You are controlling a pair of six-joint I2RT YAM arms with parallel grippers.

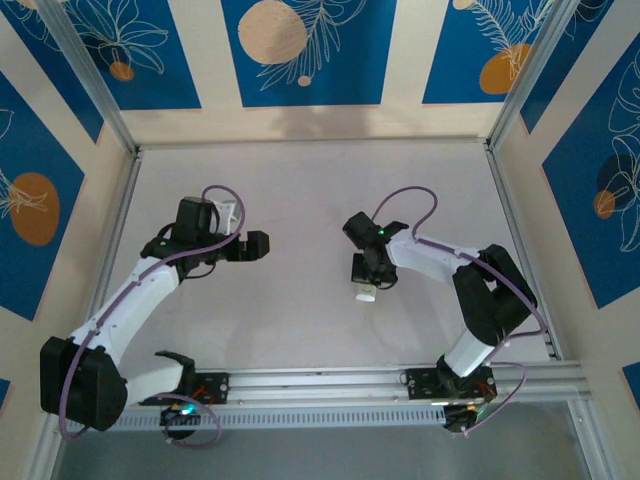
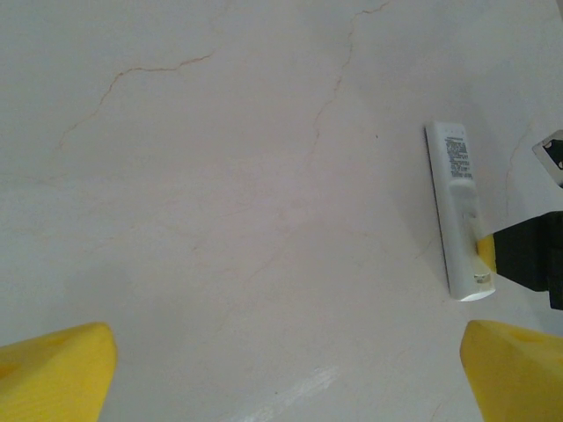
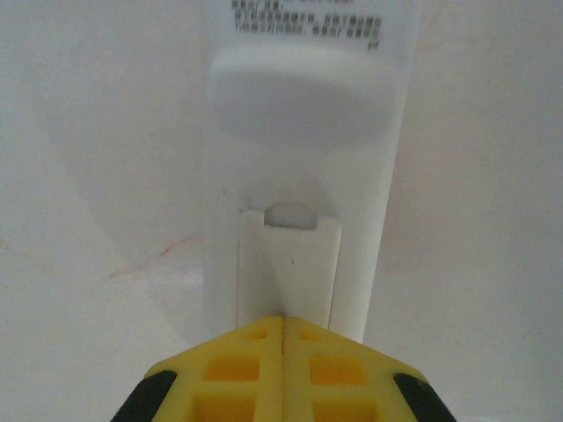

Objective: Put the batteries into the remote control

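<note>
The white remote control (image 3: 299, 176) lies back-up on the pale table, with printed text at its far end and a narrow battery cover (image 3: 288, 264) near me. My right gripper (image 3: 283, 321) is shut, jaws together, and its yellow tips rest on the near end of that cover. From above, the right gripper (image 1: 368, 283) stands over the remote control (image 1: 366, 294) at mid-table. The left wrist view has the remote control (image 2: 459, 211) at its right side. My left gripper (image 2: 286, 369) hovers open over bare table, left of the remote. The left gripper (image 1: 258, 245) holds nothing. The batteries are out of view.
An aluminium rail (image 1: 400, 385) carrying both arm bases runs along the near edge. Metal frame posts and blue-patterned walls (image 1: 300, 50) close in the table on three sides. A small pale piece (image 2: 550, 149) pokes in at the right edge of the left wrist view.
</note>
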